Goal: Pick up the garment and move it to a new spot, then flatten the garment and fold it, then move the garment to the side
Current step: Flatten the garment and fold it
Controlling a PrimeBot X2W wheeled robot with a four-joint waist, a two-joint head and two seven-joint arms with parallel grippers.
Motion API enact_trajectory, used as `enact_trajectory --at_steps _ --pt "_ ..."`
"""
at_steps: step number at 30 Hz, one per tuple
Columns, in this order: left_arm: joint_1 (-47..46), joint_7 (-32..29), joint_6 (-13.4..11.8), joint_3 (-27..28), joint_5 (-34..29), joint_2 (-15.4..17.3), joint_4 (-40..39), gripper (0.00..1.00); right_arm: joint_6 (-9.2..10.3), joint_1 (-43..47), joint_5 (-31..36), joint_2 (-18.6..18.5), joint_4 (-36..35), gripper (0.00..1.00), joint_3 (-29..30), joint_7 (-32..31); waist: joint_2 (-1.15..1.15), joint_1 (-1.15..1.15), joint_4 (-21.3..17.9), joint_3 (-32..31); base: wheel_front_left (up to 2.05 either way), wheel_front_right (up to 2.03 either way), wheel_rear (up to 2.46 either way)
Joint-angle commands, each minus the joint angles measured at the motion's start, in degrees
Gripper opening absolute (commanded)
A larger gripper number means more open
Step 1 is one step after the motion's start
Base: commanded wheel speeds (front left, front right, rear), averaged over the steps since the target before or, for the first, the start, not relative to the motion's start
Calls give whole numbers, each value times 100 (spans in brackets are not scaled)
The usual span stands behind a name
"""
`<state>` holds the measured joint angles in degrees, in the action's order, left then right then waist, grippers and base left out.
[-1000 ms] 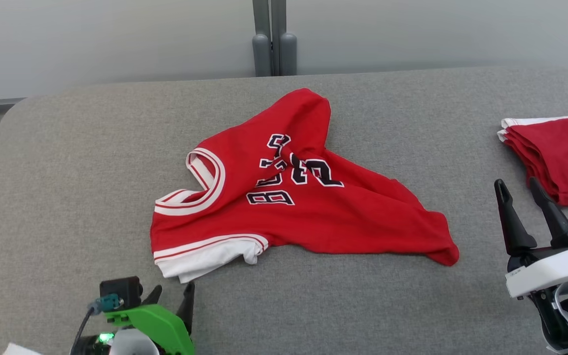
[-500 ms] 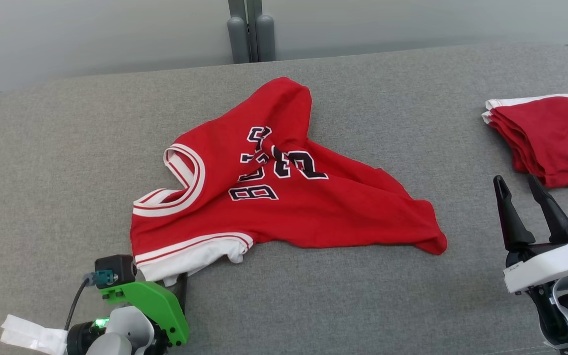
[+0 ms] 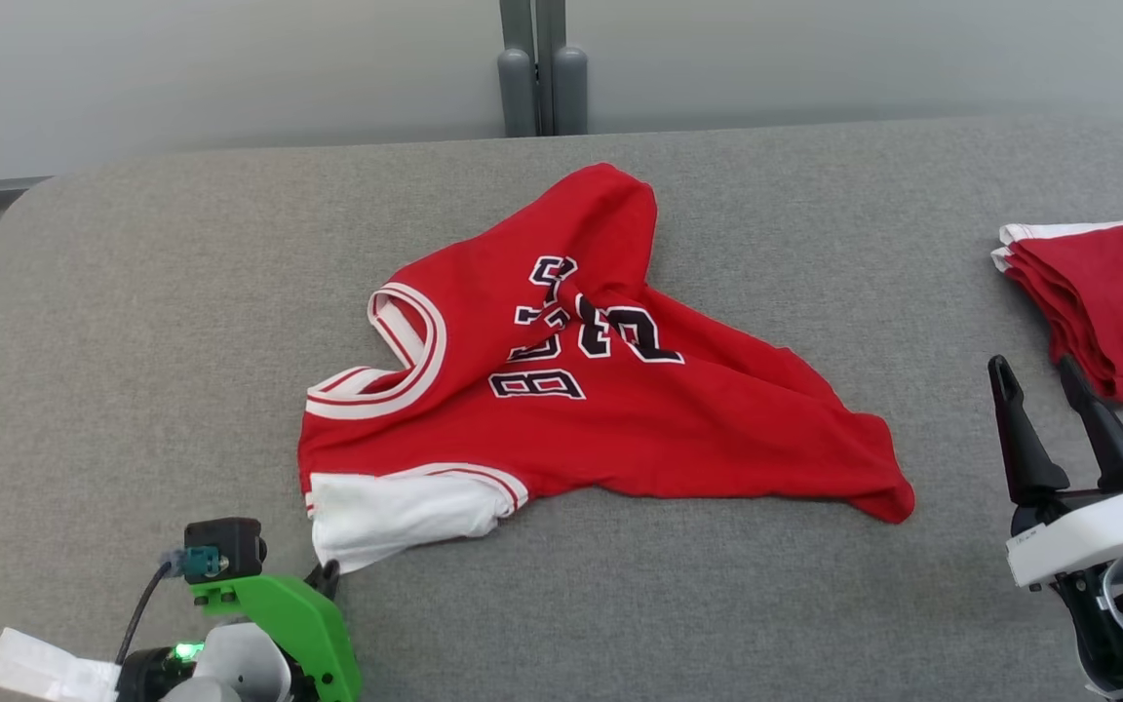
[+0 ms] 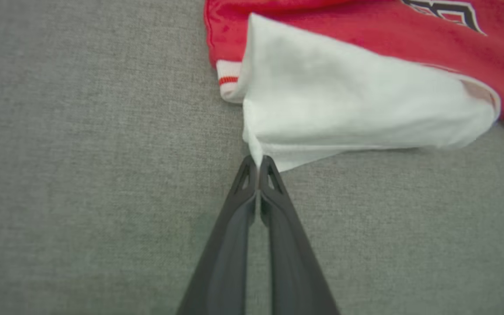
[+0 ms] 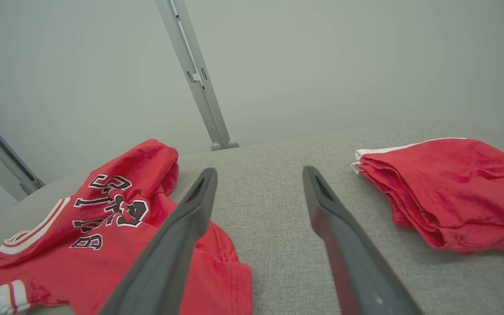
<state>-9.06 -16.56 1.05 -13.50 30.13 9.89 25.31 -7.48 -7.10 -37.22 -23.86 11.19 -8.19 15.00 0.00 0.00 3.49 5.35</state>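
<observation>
**Garment (image 3: 620,409) caught by the left jaws, right jaws free**

Left jaws are clamped tight on the near corner of the white sleeve (image 4: 357,105). The tips are pressed together with a bit of white cloth caught between them, low on the grey fabric-covered desk (image 3: 133,341). In the left wrist view the sleeve fans out ahead and to the right of the tips, and the red body starts just past it. Behind the tips on that arm there's a green bracket (image 3: 298,614) with a small black camera block (image 3: 223,549) on it.

The garment is a red jersey with white-and-red trim and black lettering. It lies crumpled and bunched on the desk between the two sets of jaws. The collar is toward the left ones, and a pointed red corner reaches toward the right ones but stops well short.

Right jaws are spread wide with nothing in them, over the desk, fingers (image 3: 1020,439) pointing away from the robot. Just beyond them and to their right sits a folded stack of red cloth (image 3: 1117,302) with a white edge, well apart from the jersey.
</observation>
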Motion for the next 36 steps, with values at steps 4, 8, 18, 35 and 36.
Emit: enact_trajectory --at_steps 4,8,18,35,36 --pt "449 -279 -124 -6 -12 233 -484 0 -2 196 -61 -68 45 100 -11 -33 0 0 207 -168 0 0 0" --pt "788 -556 -235 15 57 358 -862 0 -2 261 -110 -92 76 100 -43 -114 0 0 256 -206 0 0 0" --pt "1213 -678 -441 10 31 416 -1347 100 -2 335 -78 -44 99 100 -111 -235 0 0 222 -347 0 0 0" --pt "1152 2357 -658 372 -892 611 -2183 100 -2 636 977 471 -57 100 282 21 0 0 -39 -748 0 0 0" --pt "1168 2520 -662 398 -898 594 -2201 100 -2 670 1025 507 -56 100 312 23 0 0 -51 -767 0 0 0"
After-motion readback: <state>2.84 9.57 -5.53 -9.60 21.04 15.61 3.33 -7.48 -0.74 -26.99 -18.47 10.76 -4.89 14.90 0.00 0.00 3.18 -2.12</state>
